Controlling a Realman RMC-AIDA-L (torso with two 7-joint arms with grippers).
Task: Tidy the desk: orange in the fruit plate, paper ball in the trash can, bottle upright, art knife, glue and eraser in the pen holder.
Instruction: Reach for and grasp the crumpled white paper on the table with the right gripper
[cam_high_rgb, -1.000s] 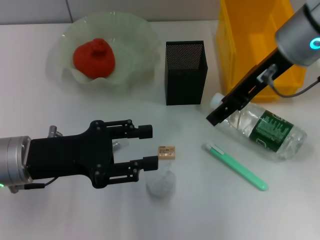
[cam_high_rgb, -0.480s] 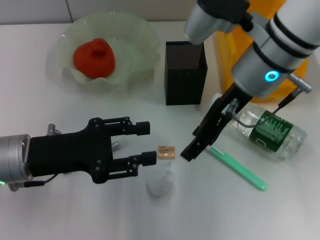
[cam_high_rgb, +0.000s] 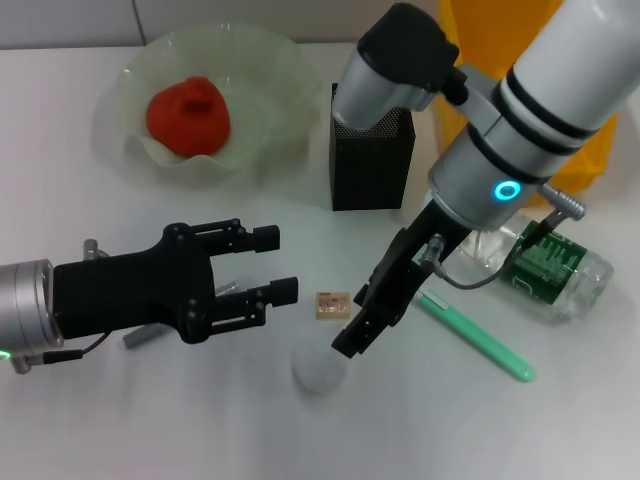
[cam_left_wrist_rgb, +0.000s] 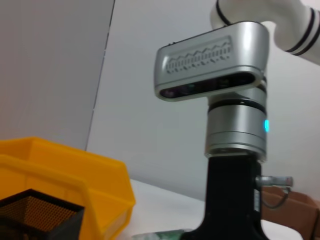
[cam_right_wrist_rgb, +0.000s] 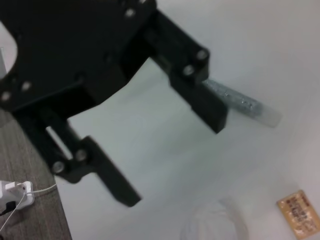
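Note:
The orange (cam_high_rgb: 188, 115) lies in the pale green fruit plate (cam_high_rgb: 120, 100) at the back left. The paper ball (cam_high_rgb: 320, 370) sits near the front, with the eraser (cam_high_rgb: 332, 305) just behind it. My right gripper (cam_high_rgb: 352, 338) hangs close over the paper ball. My left gripper (cam_high_rgb: 278, 264) is open, left of the eraser, above the grey glue stick (cam_high_rgb: 140, 335). The right wrist view shows that open left gripper (cam_right_wrist_rgb: 175, 162), the glue (cam_right_wrist_rgb: 240, 102), the paper ball (cam_right_wrist_rgb: 215, 222) and the eraser (cam_right_wrist_rgb: 299, 214). The green art knife (cam_high_rgb: 475, 335) and the bottle (cam_high_rgb: 550, 265), on its side, lie to the right.
The black mesh pen holder (cam_high_rgb: 370, 150) stands at the back middle. The yellow trash can (cam_high_rgb: 490, 35) is behind it to the right, partly hidden by my right arm. In the left wrist view the right arm's wrist (cam_left_wrist_rgb: 235, 115) fills the middle.
My right arm swung from the bottle leftward and down to the paper ball. My left gripper drew back to the left, uncovering more of the glue stick.

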